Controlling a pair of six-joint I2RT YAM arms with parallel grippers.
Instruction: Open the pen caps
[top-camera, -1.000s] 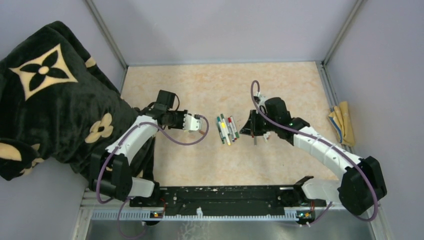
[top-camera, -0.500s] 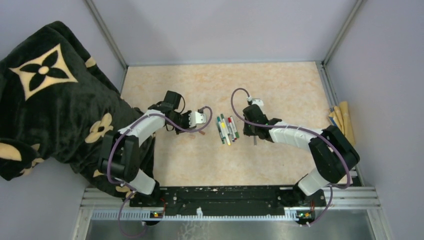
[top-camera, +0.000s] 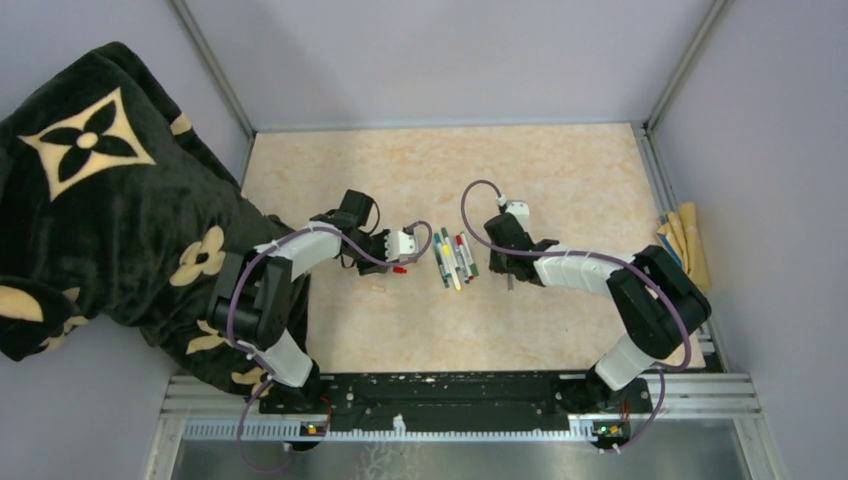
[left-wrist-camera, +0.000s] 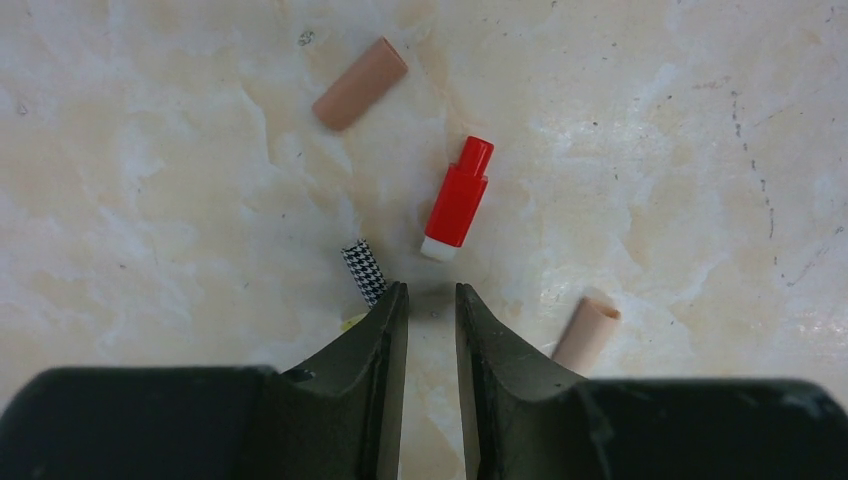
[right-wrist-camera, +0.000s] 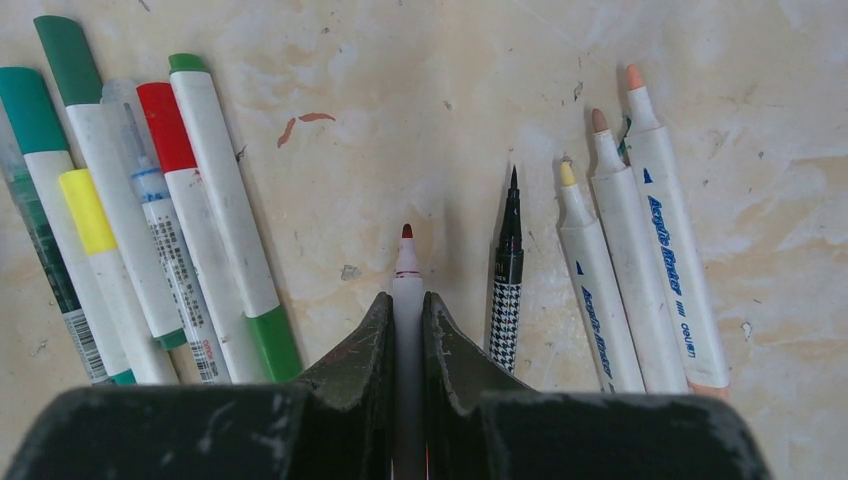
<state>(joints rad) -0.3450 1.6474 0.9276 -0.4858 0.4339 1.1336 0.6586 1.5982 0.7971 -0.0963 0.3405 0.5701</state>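
Your right tool (right-wrist-camera: 405, 303) is clamped on a white pen (right-wrist-camera: 406, 272). Its fingers press the barrel from both sides, and the bare red tip pokes out just ahead of them, low over the counter (right-wrist-camera: 420, 110). To the left of this tool lies a tight bunch of capped pens (right-wrist-camera: 215, 200) with green, yellow and red caps, side by side and touching. Just to the tool's right lies a black houndstooth pen (right-wrist-camera: 508, 300) with its black tip bare. Beyond it are three white markers (right-wrist-camera: 600, 290), also uncapped, with yellow, brown and peach tips pointing away from the tool.

Your left tool (left-wrist-camera: 430, 300) has its fingers a narrow slit apart, with nothing between them, and sits close above the counter. A red cap (left-wrist-camera: 457, 205) lies loose just ahead of the fingertips, tilted a little to the right. A houndstooth cap (left-wrist-camera: 363, 272) lies just beside the left finger, partly hidden by it. One tan cap (left-wrist-camera: 360, 83) lies farther ahead and to the left, and a second tan cap (left-wrist-camera: 586, 335) lies near the right finger. All four caps are off their pens.
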